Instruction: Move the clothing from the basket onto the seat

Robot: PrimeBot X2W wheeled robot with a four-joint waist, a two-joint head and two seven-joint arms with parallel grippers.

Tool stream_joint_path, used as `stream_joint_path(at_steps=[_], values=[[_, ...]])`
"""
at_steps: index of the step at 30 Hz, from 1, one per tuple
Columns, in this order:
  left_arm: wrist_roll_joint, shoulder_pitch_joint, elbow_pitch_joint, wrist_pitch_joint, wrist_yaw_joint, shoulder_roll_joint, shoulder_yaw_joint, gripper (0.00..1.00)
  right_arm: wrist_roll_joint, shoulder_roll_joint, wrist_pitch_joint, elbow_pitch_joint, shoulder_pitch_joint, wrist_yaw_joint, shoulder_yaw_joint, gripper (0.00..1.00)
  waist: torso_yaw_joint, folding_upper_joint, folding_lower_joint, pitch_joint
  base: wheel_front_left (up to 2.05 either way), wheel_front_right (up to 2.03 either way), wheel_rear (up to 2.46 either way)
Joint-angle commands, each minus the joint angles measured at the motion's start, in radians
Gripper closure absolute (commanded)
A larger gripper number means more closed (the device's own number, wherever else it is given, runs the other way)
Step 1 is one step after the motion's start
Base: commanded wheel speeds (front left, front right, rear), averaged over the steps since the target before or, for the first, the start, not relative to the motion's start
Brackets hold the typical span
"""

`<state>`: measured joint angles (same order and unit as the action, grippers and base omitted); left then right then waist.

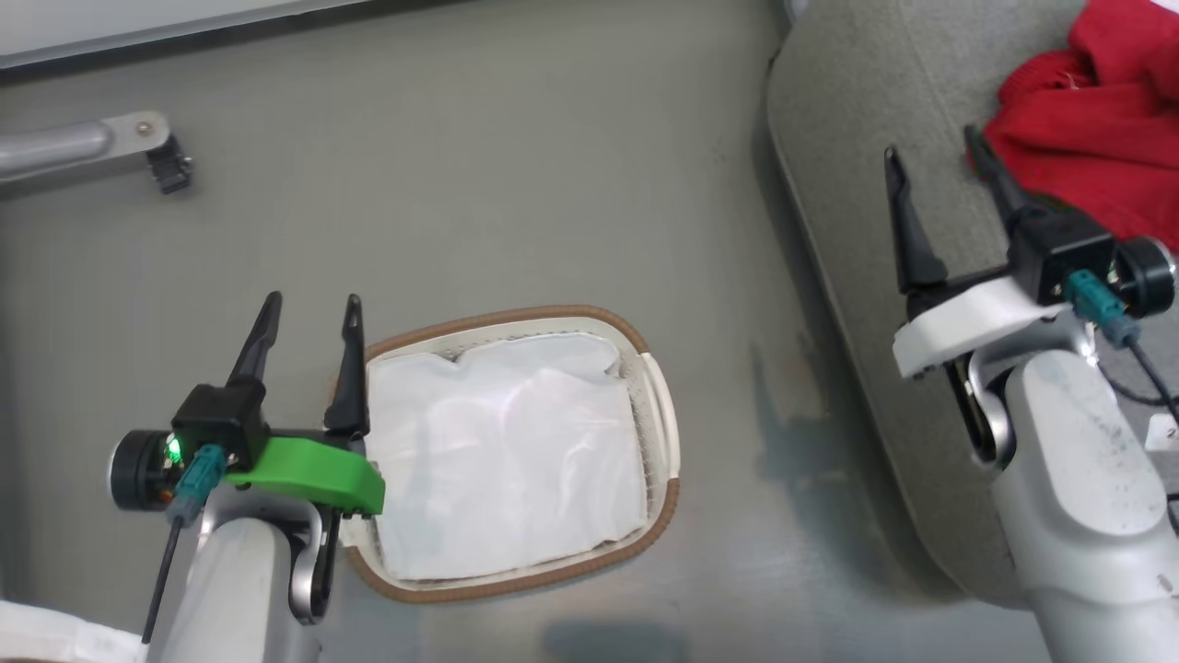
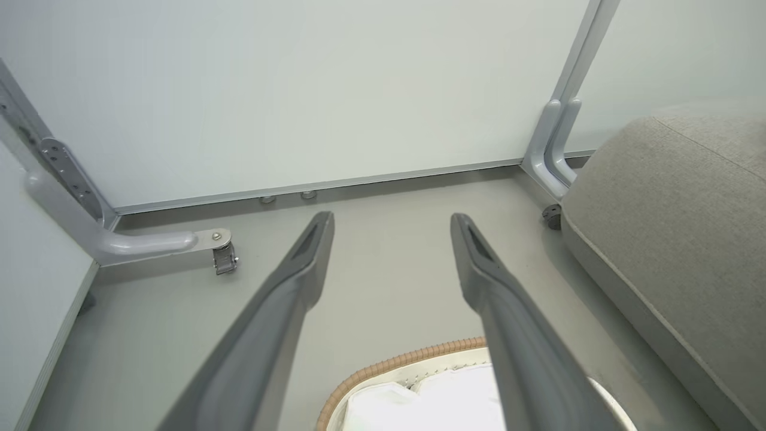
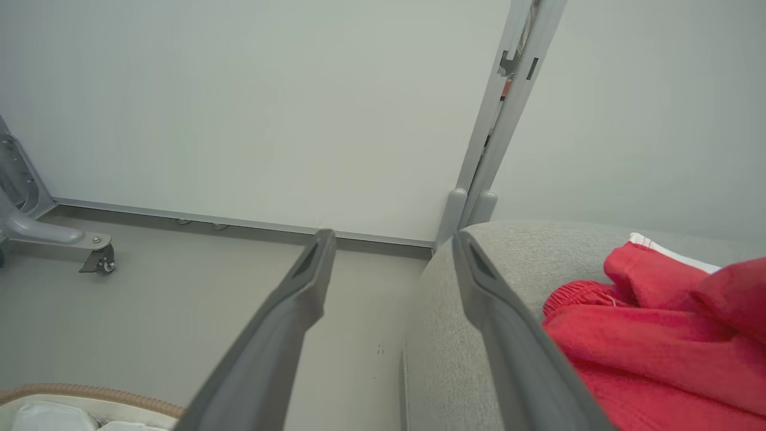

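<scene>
The clothing lies heaped in the upper right of the head view, on the seat, its red bulk running up and right from my right claw. That claw hangs spread wide and holds nothing, its right finger just beside the fabric's edge, so the right arm is much the nearer. My left claw, also wide apart and empty, hovers at lower left by the rim of the basket, where I see white liner and no red.
</scene>
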<state>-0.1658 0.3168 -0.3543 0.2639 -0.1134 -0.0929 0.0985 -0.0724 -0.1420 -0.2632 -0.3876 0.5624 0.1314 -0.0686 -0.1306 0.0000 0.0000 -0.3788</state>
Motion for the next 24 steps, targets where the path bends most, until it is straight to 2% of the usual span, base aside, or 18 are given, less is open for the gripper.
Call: stream_joint_path(at_steps=[1, 10, 24], values=[[0.015, -0.024, 0.006, 0.001, 0.009, 0.006, -0.015, 0.00, -0.009, 0.001, -0.002, 0.000, -0.026, -0.001, 0.001, 0.00, 0.048, 0.0000, 0.0000, 0.037, 0.00, 0.00, 0.00], [0.032, -0.100, 0.006, 0.001, 0.004, 0.032, -0.091, 0.00, -0.033, 0.053, -0.002, -0.015, -0.141, -0.001, 0.025, 0.00, 0.104, 0.0000, 0.0000, 0.106, 0.00, 0.00, 0.00], [0.000, -0.223, -0.008, 0.001, -0.009, 0.041, -0.106, 0.00, -0.045, 0.078, -0.002, -0.013, -0.303, -0.001, 0.040, 0.00, 0.143, 0.0000, 0.0000, 0.233, 0.00, 0.00, 0.00]])
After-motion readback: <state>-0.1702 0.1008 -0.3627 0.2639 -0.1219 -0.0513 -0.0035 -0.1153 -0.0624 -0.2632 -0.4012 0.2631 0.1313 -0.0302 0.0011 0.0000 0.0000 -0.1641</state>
